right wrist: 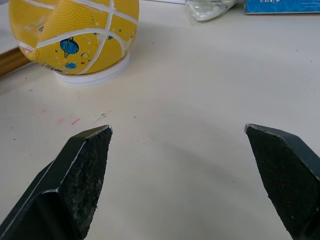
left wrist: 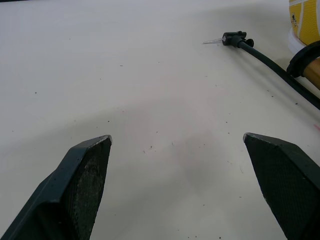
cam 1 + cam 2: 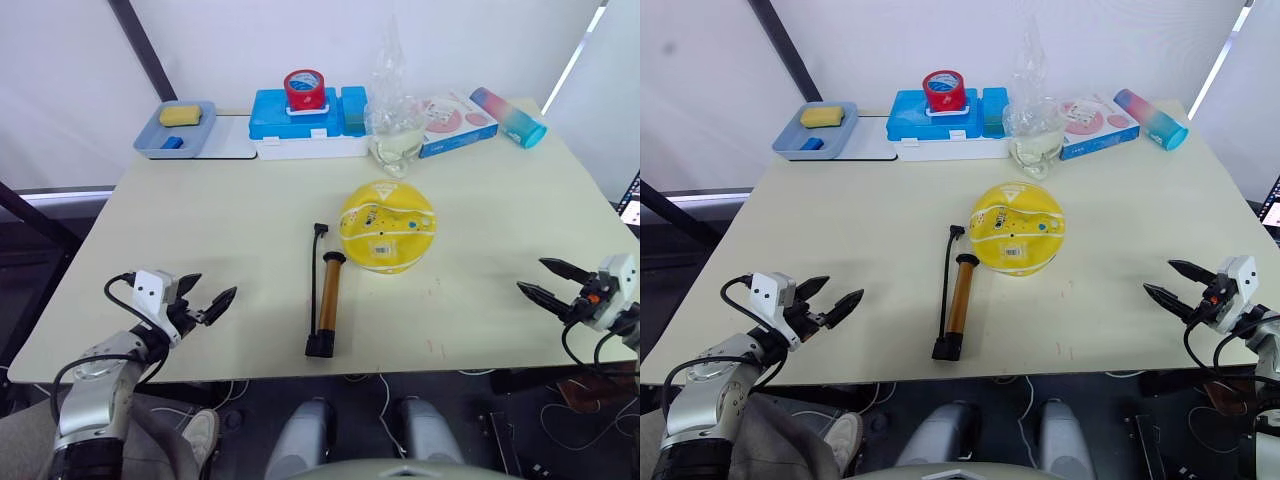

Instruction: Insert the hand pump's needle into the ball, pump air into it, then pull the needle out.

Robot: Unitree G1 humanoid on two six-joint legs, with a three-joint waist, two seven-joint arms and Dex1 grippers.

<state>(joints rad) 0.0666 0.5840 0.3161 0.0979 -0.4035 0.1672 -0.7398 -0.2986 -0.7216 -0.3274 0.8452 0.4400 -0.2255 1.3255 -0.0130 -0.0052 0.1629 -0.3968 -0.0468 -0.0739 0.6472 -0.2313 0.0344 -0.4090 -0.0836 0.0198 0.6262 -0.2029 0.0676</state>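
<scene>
Nothing of the job is done yet, as far as I can judge. My left pincer [image 3: 208, 300] hangs just over the near left corner of the worktop [image 3: 200, 220], fingers spread wide and holding nothing. My right pincer [image 3: 548, 282] is at the near right edge, equally wide and equally empty.

The hand pump [image 3: 327, 304] lies flat on the worktop, ahead of my left pincer and off to its right, well apart from it. Its black T-handle end is the nearer one and its thin black hose runs away from me. The needle [image 2: 214, 41] lies at the end of that hose, its bare tip resting on the worktop and touching nothing, pointing away from the ball.

The ball [image 3: 387, 226] sits just beyond the far end of the pump, forward and to the left of my right pincer, well out of its reach for now. It rests on a low white ring [image 1: 95, 76] and looks fairly round, though its top seems a little dimpled.

So every step is left: I must pick up the needle, steady the ball, push the needle into it, work the pump handle, and draw the needle out. I cannot make out the ball's valve hole, so finding it comes first.
</scene>
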